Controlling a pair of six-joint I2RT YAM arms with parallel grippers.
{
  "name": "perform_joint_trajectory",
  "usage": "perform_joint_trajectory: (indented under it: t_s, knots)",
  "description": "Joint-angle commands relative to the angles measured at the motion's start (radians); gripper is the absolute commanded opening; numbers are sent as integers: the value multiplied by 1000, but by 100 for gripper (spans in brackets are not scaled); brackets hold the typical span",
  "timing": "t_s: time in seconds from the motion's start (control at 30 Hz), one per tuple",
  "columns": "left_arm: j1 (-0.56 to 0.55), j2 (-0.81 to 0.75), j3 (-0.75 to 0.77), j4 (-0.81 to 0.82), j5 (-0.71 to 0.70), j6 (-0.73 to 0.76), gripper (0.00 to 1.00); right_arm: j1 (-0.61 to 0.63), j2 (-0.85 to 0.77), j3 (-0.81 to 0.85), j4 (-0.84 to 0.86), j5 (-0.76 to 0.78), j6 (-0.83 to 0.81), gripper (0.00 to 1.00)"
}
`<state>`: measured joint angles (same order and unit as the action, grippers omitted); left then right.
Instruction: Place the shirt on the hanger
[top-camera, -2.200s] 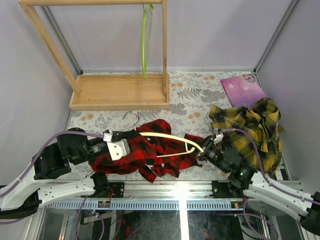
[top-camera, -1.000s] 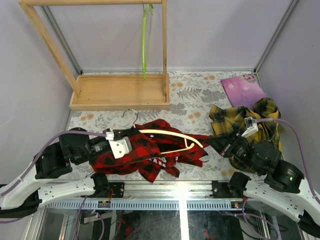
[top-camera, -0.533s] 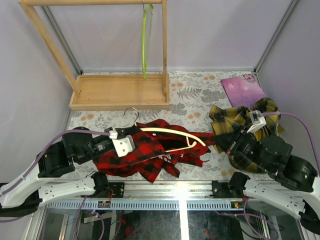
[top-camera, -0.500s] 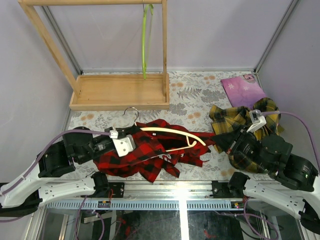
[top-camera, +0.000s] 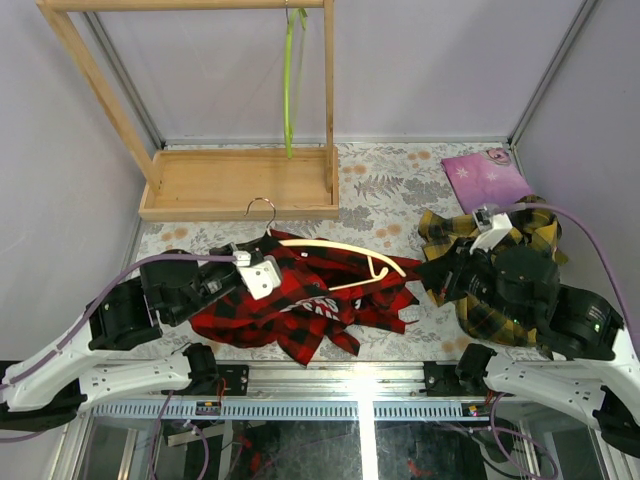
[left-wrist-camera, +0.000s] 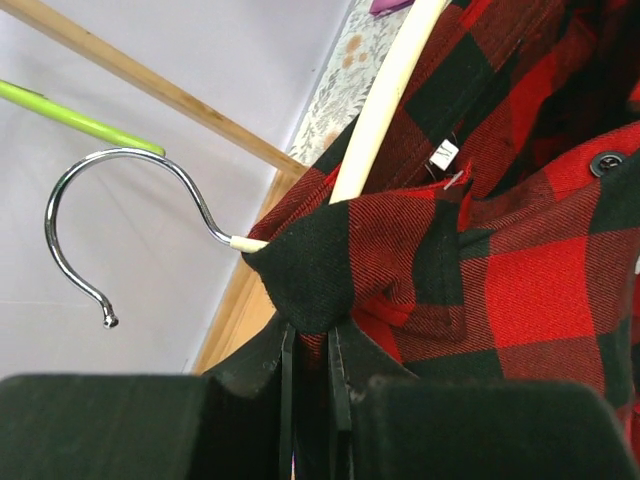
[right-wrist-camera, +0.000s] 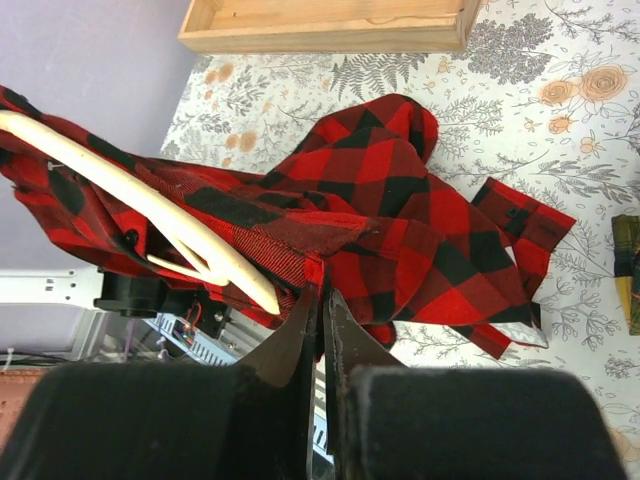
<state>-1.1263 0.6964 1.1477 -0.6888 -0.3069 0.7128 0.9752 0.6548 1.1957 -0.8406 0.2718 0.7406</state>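
The red-and-black plaid shirt (top-camera: 300, 300) is bunched at the table's front, lifted at both ends. The cream hanger (top-camera: 330, 248) lies across its top, metal hook (top-camera: 262, 208) at the left. My left gripper (top-camera: 262, 268) is shut on the shirt collar beside the hook, as the left wrist view (left-wrist-camera: 312, 335) shows, with the hanger arm (left-wrist-camera: 385, 100) running up over the cloth. My right gripper (top-camera: 428, 272) is shut on a fold of the shirt's right edge; in the right wrist view (right-wrist-camera: 322, 300) it pinches red cloth just beside the hanger's (right-wrist-camera: 150, 205) free tip.
A yellow-and-dark plaid shirt (top-camera: 520, 240) is heaped at the right, under my right arm. A wooden rack (top-camera: 240, 180) with a lime-green hanger (top-camera: 292, 70) stands at the back left. A purple bag (top-camera: 485, 178) lies at the back right.
The right gripper has risen, and both grippers have moved with the shirt and hanger. The right gripper stayed shut on the shirt's edge and swung right.
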Motion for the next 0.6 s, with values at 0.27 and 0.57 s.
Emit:
perform_joint_trajectory:
  t_s: [0.27,0.57]
  knots:
    - [5,-14,-16,162,-252,134,0,2,94,72,-89,107,-84,0]
    - [3,-10,-43,161,-258,159,0,3,193,239,-200,170,-144,0]
